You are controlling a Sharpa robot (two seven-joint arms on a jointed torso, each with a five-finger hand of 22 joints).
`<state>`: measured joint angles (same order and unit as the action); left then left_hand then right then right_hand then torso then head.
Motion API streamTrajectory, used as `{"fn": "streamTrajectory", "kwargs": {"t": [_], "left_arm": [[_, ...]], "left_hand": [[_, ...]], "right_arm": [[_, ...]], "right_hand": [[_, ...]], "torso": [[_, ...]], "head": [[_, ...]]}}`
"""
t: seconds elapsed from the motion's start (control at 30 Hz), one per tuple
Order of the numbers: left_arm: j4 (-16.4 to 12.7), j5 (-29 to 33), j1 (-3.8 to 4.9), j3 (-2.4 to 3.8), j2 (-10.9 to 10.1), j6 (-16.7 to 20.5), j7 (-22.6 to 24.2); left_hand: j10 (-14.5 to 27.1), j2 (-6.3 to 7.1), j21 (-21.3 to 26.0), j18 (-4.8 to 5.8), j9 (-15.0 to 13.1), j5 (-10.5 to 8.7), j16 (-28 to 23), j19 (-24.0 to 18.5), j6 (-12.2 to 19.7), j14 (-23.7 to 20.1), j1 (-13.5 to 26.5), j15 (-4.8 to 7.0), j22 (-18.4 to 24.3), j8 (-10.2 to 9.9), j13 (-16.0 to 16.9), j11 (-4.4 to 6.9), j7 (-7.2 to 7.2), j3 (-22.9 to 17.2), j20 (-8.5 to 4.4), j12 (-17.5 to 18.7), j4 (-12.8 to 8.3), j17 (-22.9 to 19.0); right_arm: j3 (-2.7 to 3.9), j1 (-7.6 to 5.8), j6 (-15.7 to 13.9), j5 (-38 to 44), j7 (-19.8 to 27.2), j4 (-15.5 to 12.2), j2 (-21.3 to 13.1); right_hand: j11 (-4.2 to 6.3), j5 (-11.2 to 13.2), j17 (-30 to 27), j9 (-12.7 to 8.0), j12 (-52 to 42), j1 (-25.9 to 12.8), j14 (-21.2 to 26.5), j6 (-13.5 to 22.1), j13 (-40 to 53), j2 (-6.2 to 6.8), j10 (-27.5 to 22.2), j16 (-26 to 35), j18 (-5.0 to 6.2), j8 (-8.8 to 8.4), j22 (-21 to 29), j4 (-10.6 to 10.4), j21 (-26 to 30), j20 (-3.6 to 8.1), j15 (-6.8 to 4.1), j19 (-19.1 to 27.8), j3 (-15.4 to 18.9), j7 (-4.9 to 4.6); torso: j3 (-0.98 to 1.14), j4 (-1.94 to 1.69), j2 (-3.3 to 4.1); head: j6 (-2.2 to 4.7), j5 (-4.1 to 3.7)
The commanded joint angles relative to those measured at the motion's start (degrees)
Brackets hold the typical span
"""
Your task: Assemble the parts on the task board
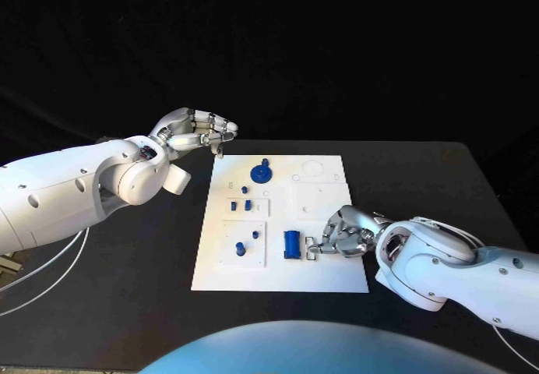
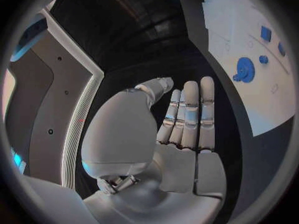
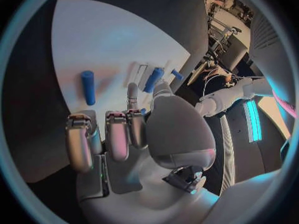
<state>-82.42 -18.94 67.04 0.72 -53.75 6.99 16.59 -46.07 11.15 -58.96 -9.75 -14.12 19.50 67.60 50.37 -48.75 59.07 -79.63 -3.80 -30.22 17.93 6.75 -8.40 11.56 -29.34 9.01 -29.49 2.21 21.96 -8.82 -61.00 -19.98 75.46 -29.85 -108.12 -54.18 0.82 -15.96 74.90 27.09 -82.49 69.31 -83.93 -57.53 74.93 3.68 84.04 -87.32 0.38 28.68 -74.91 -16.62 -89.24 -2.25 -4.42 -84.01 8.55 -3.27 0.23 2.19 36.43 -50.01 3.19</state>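
The black table (image 1: 135,257) carries the white task board (image 1: 325,273) at its middle, long side running away from the robot, so both arms can reach it from either flank.

The left hand (image 1: 197,130) hovers off the board's far left corner, above bare table. Its fingers lie straight and side by side in its wrist view, grasping nothing; it seems parked clear so as not to crowd the work.

The right hand (image 1: 346,234) is well above the board's near right part, fingers curled toward the blue cylinder (image 1: 292,245) lying below them. Whether the fingertips pinch anything I cannot tell; the hand is already closed and moving.

The blue gear (image 1: 262,171) stands at the far end of the board, apparently already seated. Smaller blue pegs (image 1: 241,249) lie in the recessed squares on the left side, waiting their turn.
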Motion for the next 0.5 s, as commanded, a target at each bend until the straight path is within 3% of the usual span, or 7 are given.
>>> {"fn": "streamTrajectory", "kwargs": {"t": [0.03,0.13,0.27,0.5], "left_arm": [[-0.1,0.2,0.03,0.04,0.1,-0.5,0.5],[-0.1,0.2,0.03,0.04,0.1,-0.5,0.6],[-0.1,0.2,0.02,0.03,0.2,-0.4,0.7],[-0.1,0.2,0.0,0.02,0.3,-0.6,0.7]], "left_hand": [[0.2,-0.55,-0.1,-0.87,0.1,0.26,0.3,-0.4,0.4,-0.4,0.0,0.01,-0.1,0.3,-0.1,0.02,-0.04,-0.4,0.1,-0.3,0.0,-0.1],[0.2,-0.55,-0.1,-0.87,0.1,0.26,0.3,-0.4,0.4,-0.4,0.0,0.01,-0.1,0.3,-0.1,0.02,-0.04,-0.4,0.1,-0.3,0.0,-0.1],[0.3,-0.53,-0.1,-0.87,0.1,0.23,0.3,-0.4,0.4,-0.4,-0.1,0.01,-0.1,0.4,-0.1,0.01,-0.02,-0.5,0.1,-0.4,0.0,-0.1],[0.3,-0.53,-0.1,-0.87,0.1,0.23,0.3,-0.4,0.4,-0.4,-0.1,0.01,-0.1,0.4,-0.1,0.01,-0.02,-0.5,0.1,-0.4,0.0,-0.1]], "right_arm": [[0.04,-0.76,-4.9,-1.6,3.8,-0.7,-1.8],[0.04,-1.55,-7.0,-1.8,5.0,-1.1,-4.7],[0.01,-1.83,-7.5,-0.3,5.3,-0.6,-6.9],[-0.08,-0.45,-7.2,3.5,4.6,0.7,-8.4]], "right_hand": [[-0.02,0.0,5.9,0.0,0.8,0.5,-4.3,0.7,8.0,-0.48,1.9,0.2,0.0,-0.49,-14.6,-0.1,0.9,0.34,0.06,-5.3,-0.4,-0.19],[-0.5,0.0,5.6,0.1,1.3,1.2,-4.2,2.1,7.7,-0.44,1.5,0.4,0.13,-1.49,-14.4,-0.1,1.4,0.05,0.44,-5.1,-0.4,-0.76],[-0.74,0.0,4.7,0.2,2.2,2.1,-4.0,2.5,7.0,-0.39,1.0,0.7,0.33,-1.96,-14.1,0.0,2.3,-0.17,0.67,-4.7,-0.5,-1.01],[-0.8,0.0,4.5,0.3,2.6,2.6,-3.9,2.4,6.7,-0.23,0.8,0.8,0.38,-2.07,-14.1,0.0,2.6,-0.27,0.75,-4.6,-0.5,-1.06]], "torso": [[0.01,0.08,-0.13],[0.04,0.12,-0.09],[0.04,0.18,-0.09],[0.06,0.2,-0.07]], "head": [[0.01,-0.19],[0.01,-0.57],[0.01,-1.04],[0.01,-1.81]]}}
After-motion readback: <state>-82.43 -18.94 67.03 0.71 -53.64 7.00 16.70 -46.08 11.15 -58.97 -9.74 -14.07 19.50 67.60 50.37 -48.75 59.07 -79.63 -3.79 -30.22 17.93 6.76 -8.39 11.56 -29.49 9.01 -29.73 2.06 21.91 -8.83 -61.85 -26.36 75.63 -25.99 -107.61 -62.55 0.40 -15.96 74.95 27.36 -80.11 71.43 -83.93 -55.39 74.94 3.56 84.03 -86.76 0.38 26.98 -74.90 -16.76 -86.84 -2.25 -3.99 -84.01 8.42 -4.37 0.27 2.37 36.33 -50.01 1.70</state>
